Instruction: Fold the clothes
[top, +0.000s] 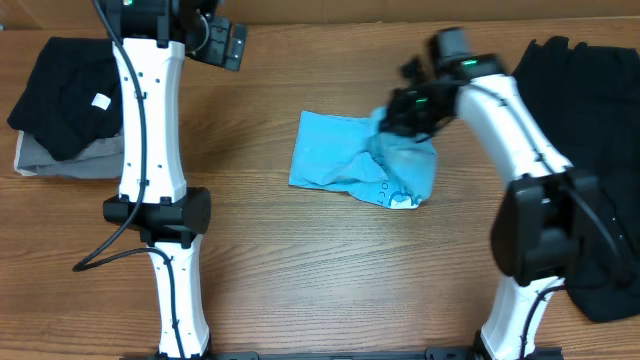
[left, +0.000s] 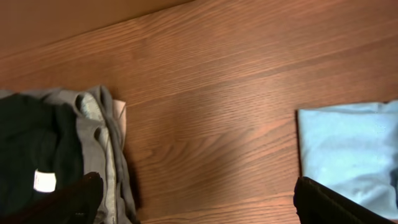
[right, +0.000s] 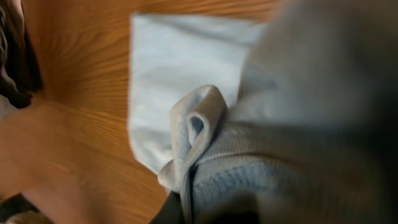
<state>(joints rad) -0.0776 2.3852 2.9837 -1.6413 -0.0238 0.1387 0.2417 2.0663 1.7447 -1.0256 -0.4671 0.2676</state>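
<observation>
The light blue T-shirt (top: 335, 155) lies partly folded in the middle of the table, with a bit of white print at its lower right corner. My right gripper (top: 400, 118) is shut on the shirt's right edge and lifts a bunch of it; in the right wrist view the ribbed blue cloth (right: 249, 162) fills the right half of the frame and hides most of the fingers. My left gripper (top: 225, 45) is open and empty, high at the back left; its dark fingertips (left: 199, 202) frame bare wood, with the shirt's left edge (left: 348, 149) at the right.
A stack of black and grey folded clothes (top: 65, 100) sits at the left edge, also in the left wrist view (left: 56, 149). A pile of black clothes (top: 600, 150) lies along the right edge. The table (top: 320, 280) is brown wood.
</observation>
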